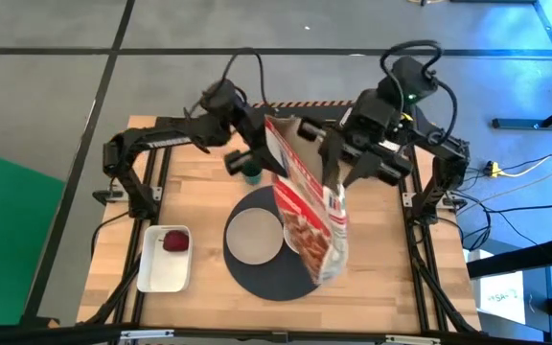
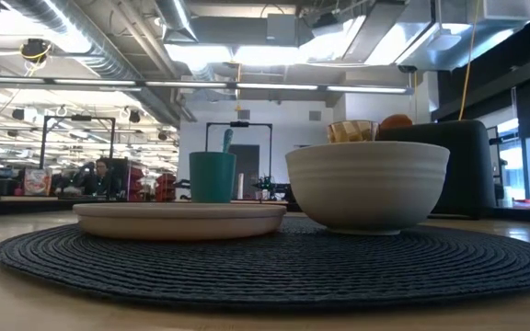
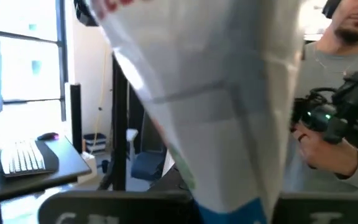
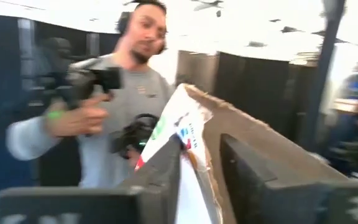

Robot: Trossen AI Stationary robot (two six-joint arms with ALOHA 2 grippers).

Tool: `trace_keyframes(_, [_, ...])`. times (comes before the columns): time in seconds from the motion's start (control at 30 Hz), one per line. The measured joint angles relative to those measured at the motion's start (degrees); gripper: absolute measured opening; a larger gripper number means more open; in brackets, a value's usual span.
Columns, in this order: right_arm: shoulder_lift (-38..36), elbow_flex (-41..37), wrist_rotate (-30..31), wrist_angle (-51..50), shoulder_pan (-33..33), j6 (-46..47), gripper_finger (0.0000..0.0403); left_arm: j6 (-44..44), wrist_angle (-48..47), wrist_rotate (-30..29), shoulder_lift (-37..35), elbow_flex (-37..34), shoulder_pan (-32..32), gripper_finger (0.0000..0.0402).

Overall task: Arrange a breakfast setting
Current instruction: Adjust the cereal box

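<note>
A large red and white printed bag (image 1: 310, 206) is held tilted above the dark grey round mat (image 1: 271, 283) by my left gripper. My left gripper (image 1: 260, 156) is at its far left edge and my right gripper (image 1: 341, 168) at its far right side, only the left shut on it. The beige plate (image 1: 255, 235) and the white bowl (image 2: 366, 184) rest on the mat; in the high view the bag hides the bowl. The small green cup (image 1: 252, 174) stands behind the plate. The amber glass (image 2: 352, 131) shows behind the bowl. The red fruit (image 1: 174, 240) lies in the white tray (image 1: 156, 273). The toasted round (image 2: 396, 120) shows above the black toaster (image 2: 454, 165). My left gripper holds the bag at its far left edge (image 1: 274, 144). In the left wrist view the bag's white side (image 3: 229, 124) fills the picture and hides the fingers, so the kind of hold cannot be told. The bag hangs tilted, clear of the table. My right gripper is opening around the bag's open top edge (image 4: 188, 146), letting go; the thin wall runs up out of the gap. It comes from the table's far right side. The bag is lifted clear, its lower end (image 1: 326, 268) over the mat.
The white tray lies at the near left of the wooden table (image 1: 199, 206). The toaster stands behind the bowl on the right. A person (image 4: 135, 81) holding a hand-held device (image 3: 337, 115) stands beyond the table's near edge.
</note>
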Motion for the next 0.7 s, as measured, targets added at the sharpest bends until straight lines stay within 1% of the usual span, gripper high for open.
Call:
trace_keyframes(0.1, [-1.3,-0.1,5.3,0.0,-3.1,-2.6,0.0153,3.3,-7.1,2.3,-2.7,0.0,1.4,0.0003])
trace_keyframes(0.17, [-3.0,0.0,11.0,0.6,-5.9,-5.9,0.0179,7.2,-13.5,3.8,-4.4,0.1,2.4,0.0003])
trace_keyframes(0.2, [-3.9,0.1,14.2,0.7,-7.3,-7.6,0.0189,9.3,-17.2,3.5,-5.0,0.1,3.1,0.0003])
trace_keyframes(0.27, [-5.6,0.1,21.7,0.4,-10.5,-11.0,0.0203,14.5,-24.9,-0.5,-6.2,0.0,4.4,0.0003])
trace_keyframes(0.33, [-7.0,0.1,29.3,-0.9,-13.4,-13.7,0.0207,20.0,-32.2,-6.3,-7.7,0.0,6.4,0.0003])
trace_keyframes(0.37, [-7.7,0.1,32.7,-1.9,-14.8,-14.5,0.0208,22.6,-35.1,-10.3,-8.6,0.0,7.5,0.0003])
trace_keyframes(0.43, [-8.8,0.1,37.3,-4.1,-17.5,-15.2,0.0204,28.2,-40.3,-19.0,-10.6,0.0,9.2,0.0003])
trace_keyframes(0.57, [-9.7,0.1,40.3,-9.4,-22.2,-15.1,0.0194,37.4,-46.8,-37.1,-14.0,0.0,11.6,0.0003])
trace_keyframes(0.63, [-9.6,0.1,42.2,-13.7,-23.2,-15.0,0.0189,39.4,-48.9,-45.1,-15.9,0.0,12.9,0.0004])
trace_keyframes(0.7, [-9.3,0.0,45.1,-18.4,-23.6,-15.2,0.0186,39.3,-50.8,-51.8,-17.5,0.0,15.0,0.0004])
